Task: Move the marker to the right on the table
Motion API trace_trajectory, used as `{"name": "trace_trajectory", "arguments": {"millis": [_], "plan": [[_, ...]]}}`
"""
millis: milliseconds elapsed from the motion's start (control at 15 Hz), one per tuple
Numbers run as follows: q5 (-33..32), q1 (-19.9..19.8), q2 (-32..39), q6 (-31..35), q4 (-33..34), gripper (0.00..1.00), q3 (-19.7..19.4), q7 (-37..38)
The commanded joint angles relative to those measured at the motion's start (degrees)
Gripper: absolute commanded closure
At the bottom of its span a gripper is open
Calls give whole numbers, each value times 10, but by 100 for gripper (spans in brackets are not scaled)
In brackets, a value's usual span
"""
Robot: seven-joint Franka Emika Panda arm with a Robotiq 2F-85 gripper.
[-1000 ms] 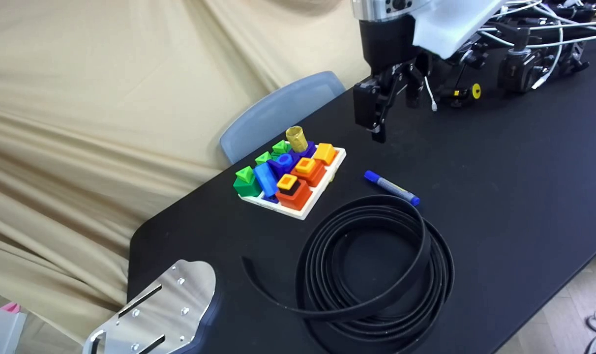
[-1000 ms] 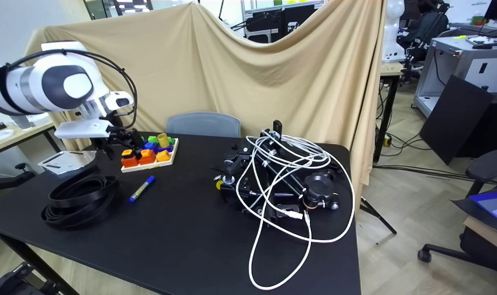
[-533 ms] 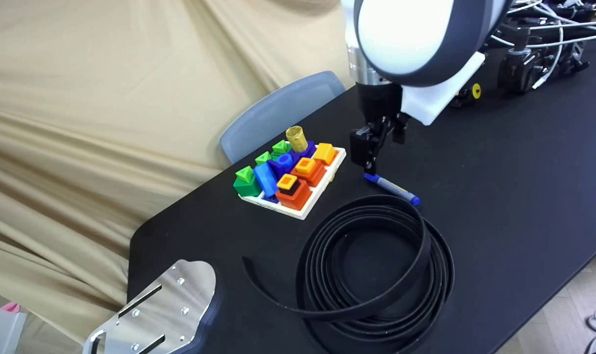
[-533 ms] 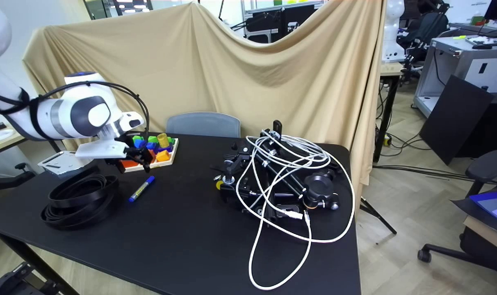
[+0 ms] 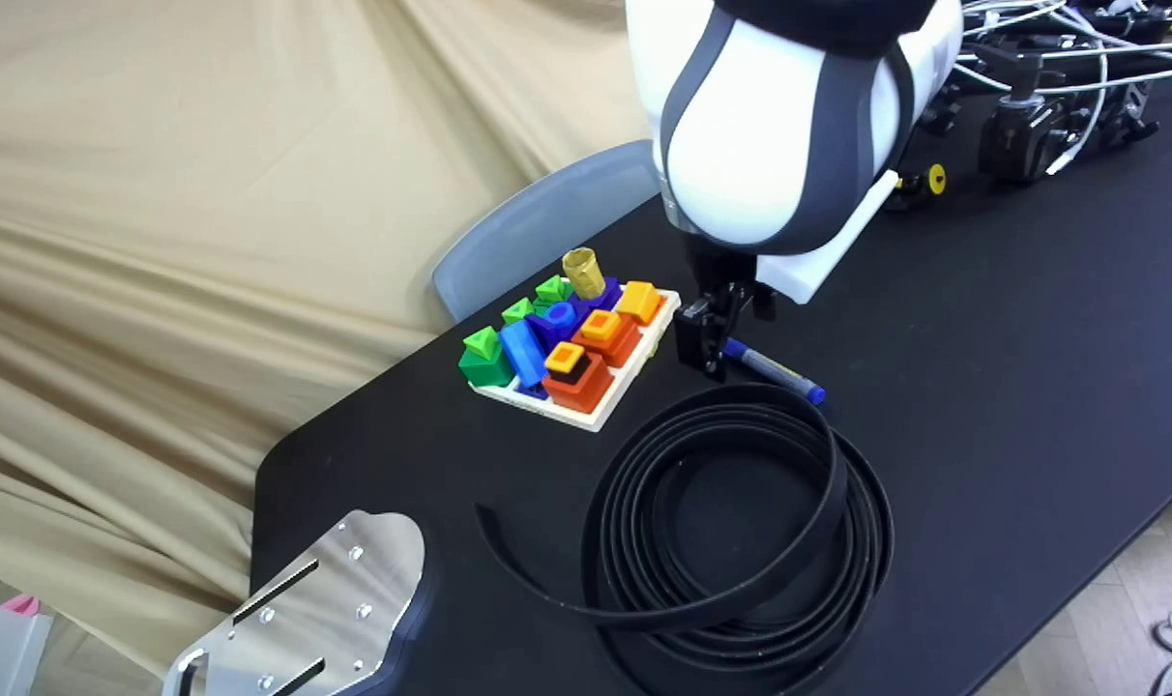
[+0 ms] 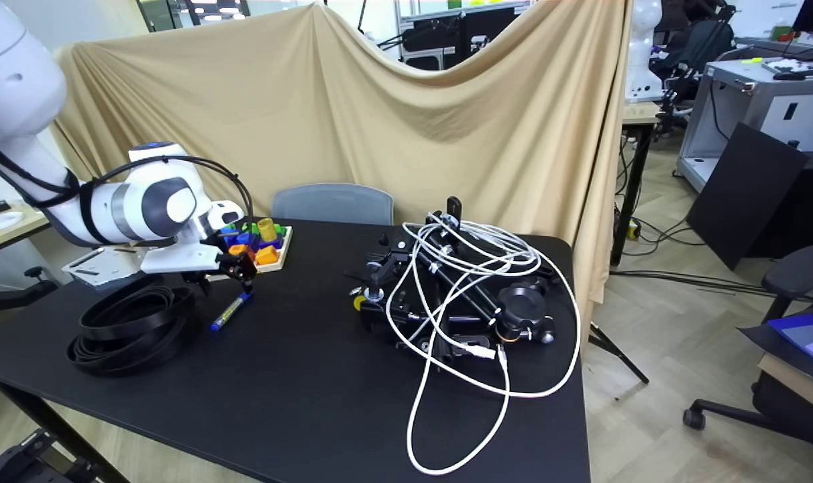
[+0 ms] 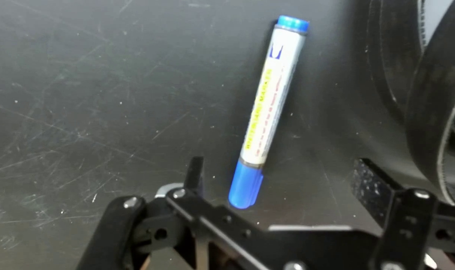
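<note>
Left to right in an exterior view, you find a beige curtain (image 5: 161,222) behind the bench (image 5: 1011,387), then a slotted metal plate (image 5: 364,570) at lower left. A grey-blue chair (image 5: 547,227) stands at the bench's far edge. Next, a white tray (image 5: 596,417) on the bench carries coloured blocks (image 5: 559,324) in green, blue, orange and yellow, with a gold cylinder (image 5: 584,274) standing near its far corner. A coil of black strap (image 5: 629,503) lies nearer the camera, its loose end running out to the left. Your white arm (image 5: 750,126) stands over the middle of the scene, its black fingers (image 5: 700,338) low at the right of the tray. The marker (image 5: 779,375) lies flat on the bench just beside the coil, its capped end partly hidden by the fingers. Farther right, in both exterior views, black equipment (image 6: 473,292) is draped with white cable (image 6: 480,351).

Left to right in the wrist view, your fingers are spread well apart; the marker's blue cap (image 7: 245,183) shows between them, nearer the finger at the view's left. The pale barrel (image 7: 272,93), lettered in yellow and red, runs up and rightward to a blue end plug (image 7: 293,24). The coil, at far right, is apart from the marker. You cannot tell whether the fingers touch the bench.
</note>
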Motion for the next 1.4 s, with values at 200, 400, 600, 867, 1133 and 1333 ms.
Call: {"name": "trace_trajectory", "arguments": {"millis": [200,400,600,867,1133,1333], "plan": [[-6,41,34,-36,46,0,-41,71],[-5,45,35,-34,48,26,-42,81],[-1,46,33,-31,47,47,-39,88],[2,46,28,-31,42,73,-39,94],[6,39,20,-32,34,99,-35,92],[8,36,5,-32,26,95,-31,85]]}}
